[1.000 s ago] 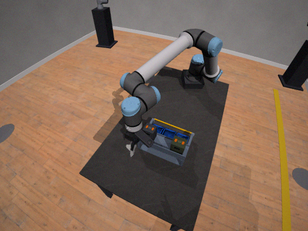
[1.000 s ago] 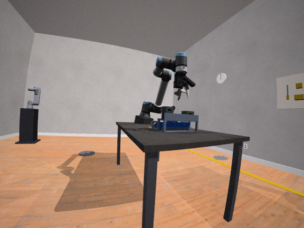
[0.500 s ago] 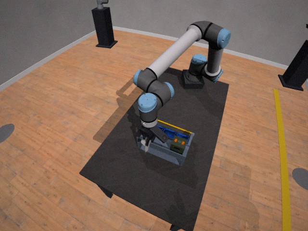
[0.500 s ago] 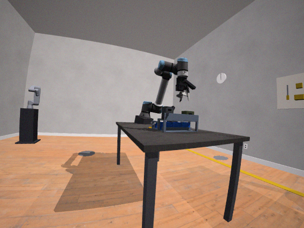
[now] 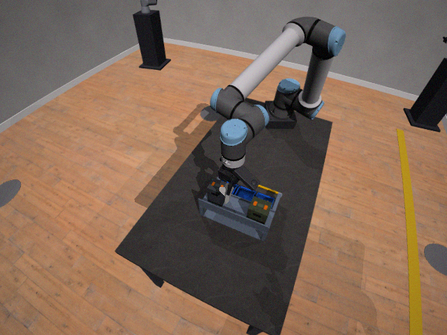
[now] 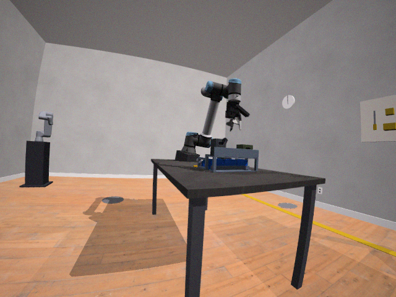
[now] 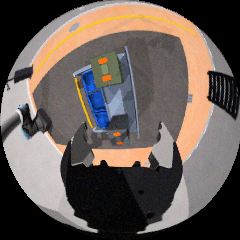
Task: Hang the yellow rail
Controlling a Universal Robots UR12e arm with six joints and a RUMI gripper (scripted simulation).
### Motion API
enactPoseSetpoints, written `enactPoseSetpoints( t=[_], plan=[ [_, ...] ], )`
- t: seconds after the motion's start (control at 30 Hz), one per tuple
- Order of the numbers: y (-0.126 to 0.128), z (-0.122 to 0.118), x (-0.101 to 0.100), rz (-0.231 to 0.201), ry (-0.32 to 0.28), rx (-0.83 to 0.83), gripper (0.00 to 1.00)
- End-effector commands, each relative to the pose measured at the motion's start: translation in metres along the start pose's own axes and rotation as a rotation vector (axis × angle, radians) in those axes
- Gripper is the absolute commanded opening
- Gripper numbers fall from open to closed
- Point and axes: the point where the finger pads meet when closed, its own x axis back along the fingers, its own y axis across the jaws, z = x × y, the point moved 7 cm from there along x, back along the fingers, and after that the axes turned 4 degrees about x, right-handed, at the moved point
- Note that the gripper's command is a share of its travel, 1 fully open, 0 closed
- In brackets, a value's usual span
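Grey walls [image 6: 127, 105], wooden plank floor [image 5: 90, 144] with yellow stripe [image 5: 408, 202]. Black pedestals [image 5: 151, 35] near walls. Round wall clock [image 6: 288, 101], white board [image 6: 377, 118] on wall.

Place: a robot test room is shown.
Walls: plain grey walls [image 6: 121, 105] are seen.
Floor: wood planks [image 5: 90, 144] are marked by a yellow line [image 5: 408, 202].
Furniture: a dark table [image 6: 223, 185] and black pedestals [image 5: 149, 35] are seen.

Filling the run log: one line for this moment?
hand: open, empty | position: above grey rack | yellow rail: lying beside blue bins, ungrasped
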Motion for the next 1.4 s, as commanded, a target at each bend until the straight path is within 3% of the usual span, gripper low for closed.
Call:
enactPoseSetpoints(
  t=[0.0, 0.37, 0.43, 0.93, 1.03, 1.37],
  plan=[
    [-0.047, -0.026, 0.029, -0.014, -0.057, 0.026, 1.0],
    [-0.135, -0.059, 0.068, -0.016, -0.16, 0.08, 1.0],
    [-0.135, -0.059, 0.068, -0.016, -0.16, 0.08, 1.0],
    [-0.251, -0.091, 0.098, 0.001, -0.287, 0.142, 1.0],
    [-0.258, -0.093, 0.099, 0.003, -0.295, 0.145, 1.0],
    [-0.242, -0.055, -0.017, 0.01, -0.199, 0.041, 1.0]
  ],
)
